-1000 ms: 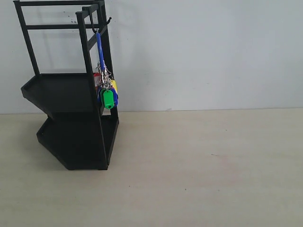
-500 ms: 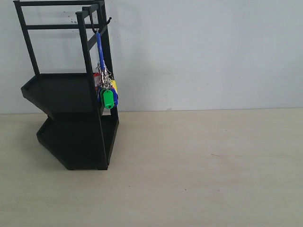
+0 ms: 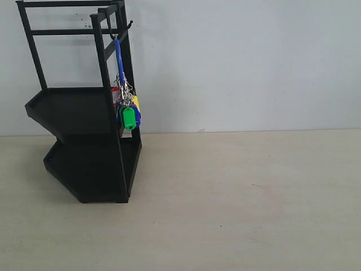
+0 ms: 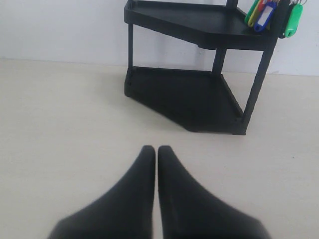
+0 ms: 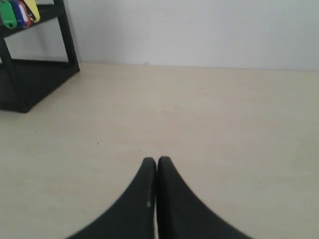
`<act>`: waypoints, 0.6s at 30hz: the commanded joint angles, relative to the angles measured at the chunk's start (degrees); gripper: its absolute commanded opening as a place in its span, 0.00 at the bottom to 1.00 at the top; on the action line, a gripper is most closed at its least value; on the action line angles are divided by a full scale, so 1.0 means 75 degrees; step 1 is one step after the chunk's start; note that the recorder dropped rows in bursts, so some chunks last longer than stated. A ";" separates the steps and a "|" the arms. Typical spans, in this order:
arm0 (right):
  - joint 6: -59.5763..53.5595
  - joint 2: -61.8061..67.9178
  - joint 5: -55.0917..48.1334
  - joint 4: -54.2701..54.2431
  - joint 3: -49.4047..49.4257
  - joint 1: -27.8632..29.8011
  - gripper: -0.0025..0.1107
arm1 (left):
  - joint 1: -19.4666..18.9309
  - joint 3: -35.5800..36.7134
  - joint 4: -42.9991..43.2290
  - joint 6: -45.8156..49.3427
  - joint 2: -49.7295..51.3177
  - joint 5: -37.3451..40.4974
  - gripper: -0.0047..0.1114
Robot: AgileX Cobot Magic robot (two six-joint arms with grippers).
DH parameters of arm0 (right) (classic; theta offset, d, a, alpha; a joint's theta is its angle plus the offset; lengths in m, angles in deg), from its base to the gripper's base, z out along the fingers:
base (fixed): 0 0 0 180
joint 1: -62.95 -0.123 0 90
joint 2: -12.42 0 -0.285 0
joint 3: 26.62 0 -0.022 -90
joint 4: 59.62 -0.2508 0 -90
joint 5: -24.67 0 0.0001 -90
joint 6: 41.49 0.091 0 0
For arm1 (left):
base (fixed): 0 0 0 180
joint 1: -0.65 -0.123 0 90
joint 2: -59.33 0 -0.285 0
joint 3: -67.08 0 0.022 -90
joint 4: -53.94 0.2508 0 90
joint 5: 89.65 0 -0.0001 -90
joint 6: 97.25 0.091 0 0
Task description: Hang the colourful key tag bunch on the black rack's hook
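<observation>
Rack: black rack [image 3: 84, 141] with two tiers, standing on the tabletop [image 3: 237, 197] at the left of the exterior view.
Key tags: key tag bunch [image 3: 128, 110] hangs by its blue loop from the hook [image 3: 114, 36] on the rack's top corner bar, upper left of frame. The green tag faces front.
Left gripper: left gripper [image 4: 156, 149] is clenched and empty, pointing toward the rack.
Right gripper: right gripper [image 5: 156, 160] is clenched and empty, well apart from the rack.
</observation>
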 commanded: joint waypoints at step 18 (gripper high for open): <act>0.1297 -0.0041 -0.0508 0.0593 -0.0006 0.0319 0.02 | 0.0005 -0.0011 0.0038 0.0026 -0.0016 -0.0060 0.08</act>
